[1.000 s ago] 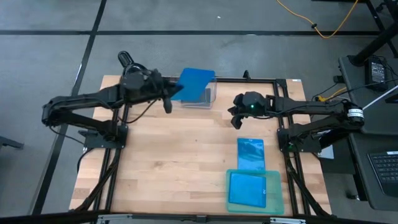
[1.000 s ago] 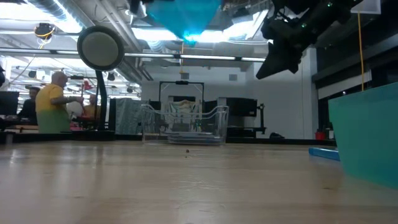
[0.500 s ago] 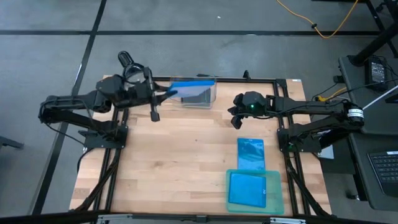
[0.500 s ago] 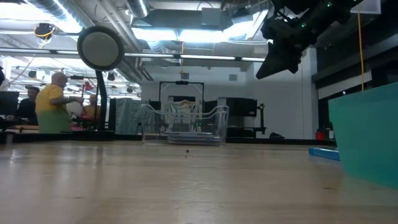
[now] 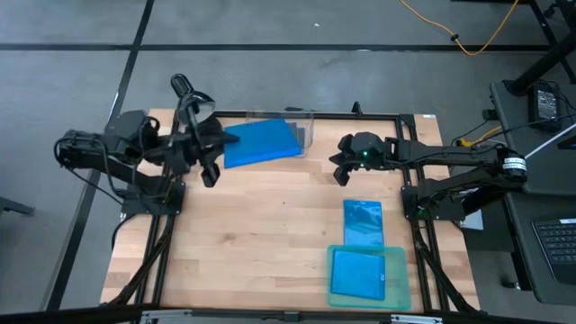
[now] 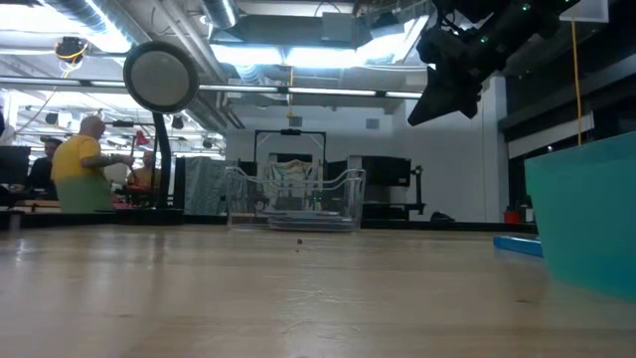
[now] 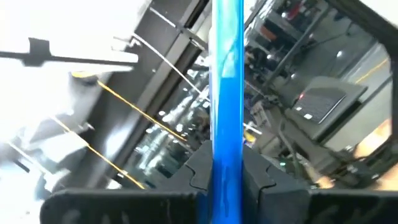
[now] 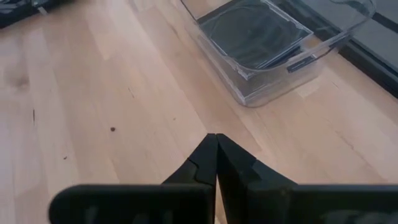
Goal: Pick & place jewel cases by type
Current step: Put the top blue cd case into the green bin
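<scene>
My left gripper (image 5: pixel 221 146) is shut on a blue jewel case (image 5: pixel 263 142), held high over the table's far left, partly above the clear bin (image 5: pixel 304 131). In the left wrist view the case (image 7: pixel 227 87) shows edge-on between my fingers. My right gripper (image 5: pixel 344 173) hangs shut and empty above the table, right of the bin; it is also in the low view (image 6: pixel 445 91). The bin (image 8: pixel 283 46) holds a dark grey jewel case (image 8: pixel 255 28). Another blue case (image 5: pixel 364 221) lies flat on the table. A third (image 5: pixel 358 273) lies in the teal tray (image 5: pixel 400 281). My left gripper pinches the blue case between its two fingers (image 7: pixel 198 169), one on each broad face, at the end nearest the table's left edge (image 5: pixel 229 148). The fingers come about level from the table's left. The case sticks out beyond them toward the right, lifted clear of table and bin.
A round lamp head on a stalk (image 5: pixel 192 101) stands at the table's far left, close to my left arm. People sit in the room beyond the table (image 6: pixel 81 164). Bare wood (image 5: pixel 261 234) spreads across the table's middle and near left.
My left gripper has drawn back toward the table's left edge and risen, rolling about its own line. The blue case went with it: its broad face turned edge-up and then back to facing up. It has left the top of the low view.
</scene>
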Controlling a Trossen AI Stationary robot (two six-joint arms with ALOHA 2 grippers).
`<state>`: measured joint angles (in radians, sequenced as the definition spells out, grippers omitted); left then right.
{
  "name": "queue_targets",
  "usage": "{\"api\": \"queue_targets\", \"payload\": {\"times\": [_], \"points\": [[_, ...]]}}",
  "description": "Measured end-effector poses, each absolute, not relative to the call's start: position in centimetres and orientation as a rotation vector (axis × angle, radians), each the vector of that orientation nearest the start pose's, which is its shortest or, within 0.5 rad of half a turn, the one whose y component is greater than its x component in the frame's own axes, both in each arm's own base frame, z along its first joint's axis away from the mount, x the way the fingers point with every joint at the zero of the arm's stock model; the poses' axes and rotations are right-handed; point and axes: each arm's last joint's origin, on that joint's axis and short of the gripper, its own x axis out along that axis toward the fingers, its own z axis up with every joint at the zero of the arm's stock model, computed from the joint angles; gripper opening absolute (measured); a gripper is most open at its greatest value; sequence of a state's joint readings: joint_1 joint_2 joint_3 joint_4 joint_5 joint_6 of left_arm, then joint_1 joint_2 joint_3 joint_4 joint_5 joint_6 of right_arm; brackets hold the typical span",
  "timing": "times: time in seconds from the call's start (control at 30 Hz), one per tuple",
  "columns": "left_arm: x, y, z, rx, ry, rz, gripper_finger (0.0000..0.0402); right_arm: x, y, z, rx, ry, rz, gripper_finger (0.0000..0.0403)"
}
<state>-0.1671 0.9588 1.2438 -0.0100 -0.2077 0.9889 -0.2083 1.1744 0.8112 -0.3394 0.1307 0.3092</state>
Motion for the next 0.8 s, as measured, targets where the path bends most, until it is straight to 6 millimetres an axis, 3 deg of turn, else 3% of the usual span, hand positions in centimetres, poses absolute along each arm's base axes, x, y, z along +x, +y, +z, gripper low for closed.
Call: {"api": "queue_targets", "payload": {"times": [0.3, 0.6, 0.8], "points": [[17.5, -5.3, 47.8, 1.18, -0.205, 0.2, 0.0024, 23.4, -6.1, 25.4, 0.39, 0.633, -0.482, 0.0012], [19.4, -9.1, 45.9, 1.556, 0.09, 0.302, 0.0024, 23.4, -6.3, 25.4, 0.433, 0.622, -0.504, 0.0012], [19.5, -10.2, 45.5, 1.592, 0.114, 0.29, 0.0024, 23.4, -6.3, 25.4, 0.457, 0.615, -0.517, 0.0012]]}}
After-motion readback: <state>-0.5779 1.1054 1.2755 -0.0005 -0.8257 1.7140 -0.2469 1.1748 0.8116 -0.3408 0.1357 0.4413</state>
